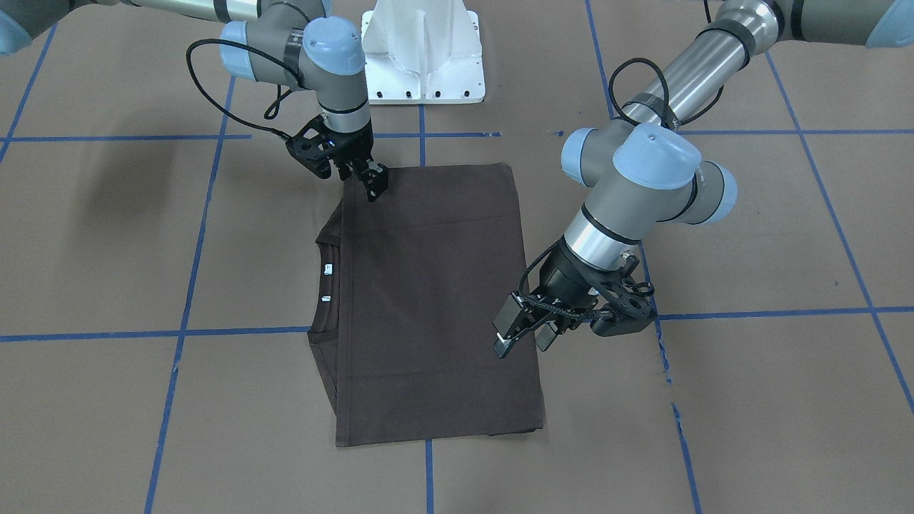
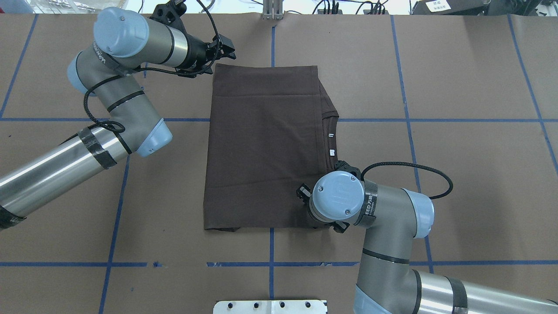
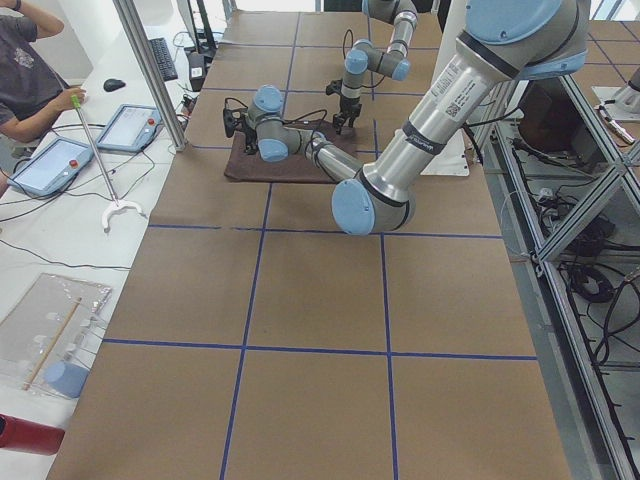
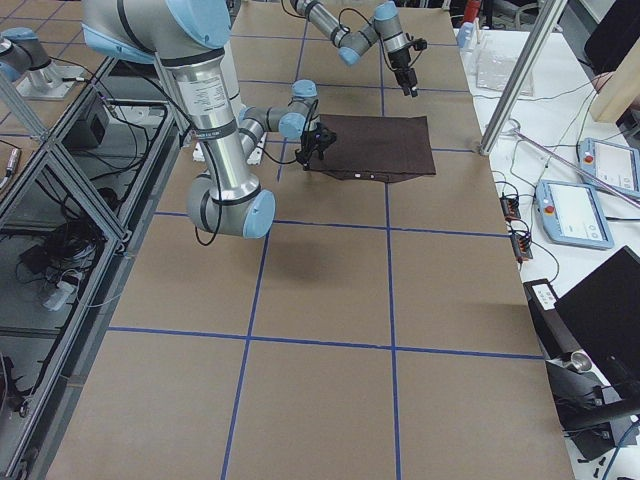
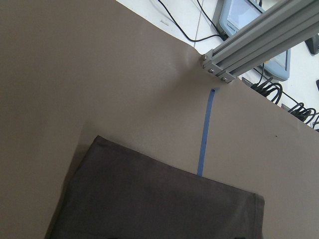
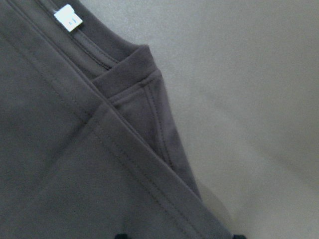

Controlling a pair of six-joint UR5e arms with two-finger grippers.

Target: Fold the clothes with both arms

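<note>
Folded T-shirt (image 1: pixel 435 300) lies flat on tabletop (image 1: pixel 750 400). R hand (image 1: pixel 373 190), fingers spread, sits at shirt's collar-side corner; L hand (image 1: pixel 523 344), likewise released, hovers above shirt's side opposite the collar.

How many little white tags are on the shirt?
2. Both are on the shirt, along its edge on the robot's right: one tag nearer the robot's base, the other tag just past it. Folds may hide more.
</note>
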